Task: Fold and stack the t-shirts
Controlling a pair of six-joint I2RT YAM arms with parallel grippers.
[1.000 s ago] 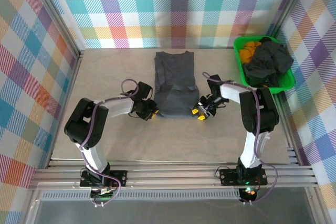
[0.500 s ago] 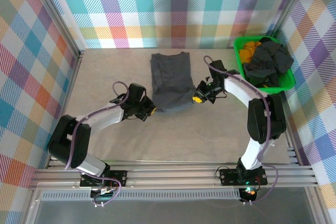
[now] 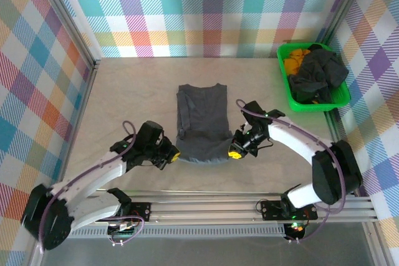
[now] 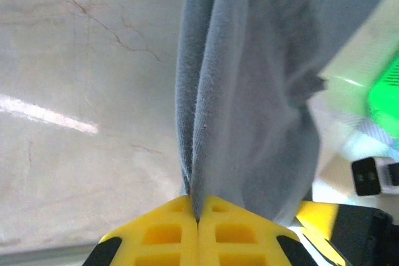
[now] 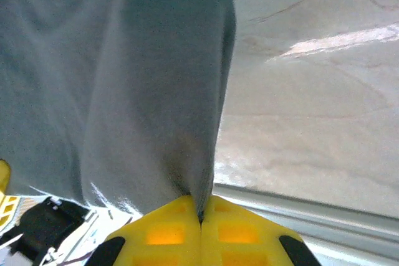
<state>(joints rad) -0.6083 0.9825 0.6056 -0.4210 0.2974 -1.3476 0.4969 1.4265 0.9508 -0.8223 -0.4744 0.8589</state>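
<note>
While both arms worked one garment, left gripper (image 3: 169, 154) was closed tight on near-left hem corner, right gripper (image 3: 235, 151) closed tight on near-right corner, with cloth pinched between yellow tips in both wrist views. Shirt (image 3: 201, 123) stretched away from grippers, long axis running hem to collar, folded narrow. Shirt lay well apart from bin (image 3: 319, 106), on left-arm side of it and nearer arm bases. Right gripper was nearer bin. Dark heap (image 3: 318, 73) of more shirts sat in bin. Likely next: carry hem toward collar, arms together.
</note>
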